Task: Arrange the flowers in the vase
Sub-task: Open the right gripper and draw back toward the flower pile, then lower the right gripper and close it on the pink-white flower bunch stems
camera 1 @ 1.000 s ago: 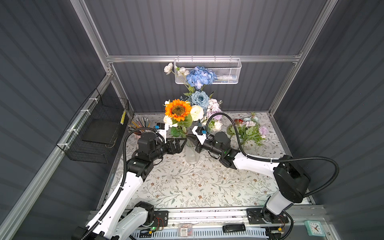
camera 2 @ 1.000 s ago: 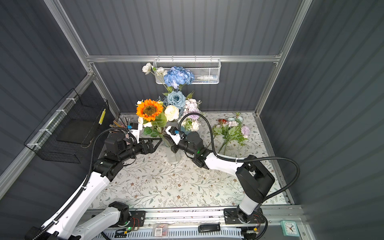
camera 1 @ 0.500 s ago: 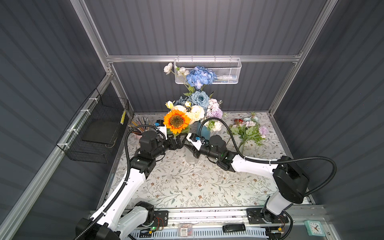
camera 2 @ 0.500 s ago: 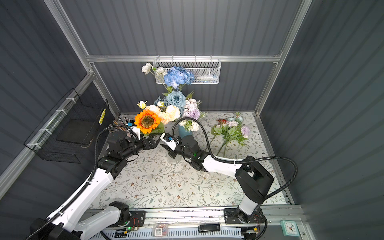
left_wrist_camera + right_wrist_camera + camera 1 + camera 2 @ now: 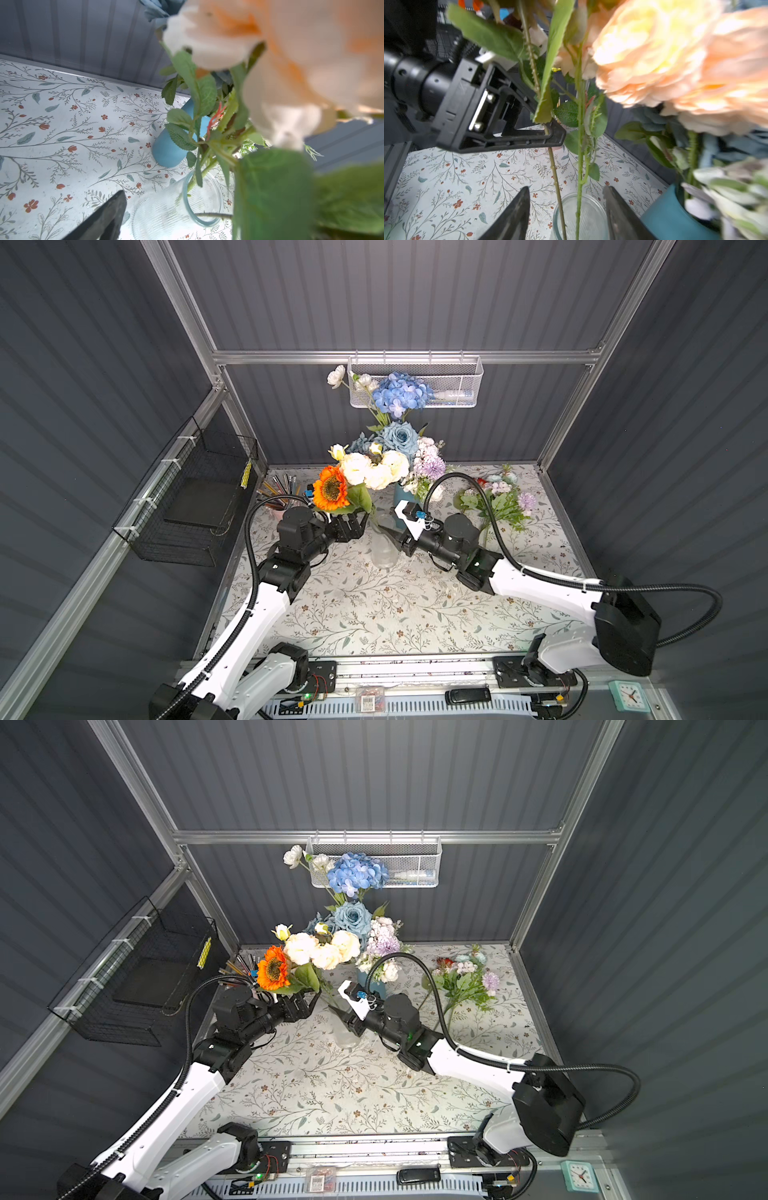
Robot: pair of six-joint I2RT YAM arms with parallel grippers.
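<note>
Centre of bench (image 5: 374, 614), floral-print cover: ribbed clear glass vase (image 5: 384, 549) with a round rim. Two bristly green stems stand in it, carrying an orange sunflower (image 5: 330, 488) and ruffled cream blooms (image 5: 374, 470); the heads lean left. Left fingers (image 5: 529, 141) are apart, black angular plastic, with one stem passing the lower tip; can't tell if it touches. Right fingers (image 5: 519, 209) are apart, tapered, flanking both stems just above the rim, no contact. Matte blue vase (image 5: 400, 497) just behind holds hydrangea (image 5: 397, 394) and rose (image 5: 400, 435). Loose bunch (image 5: 496, 499) lies flat, back right.
</note>
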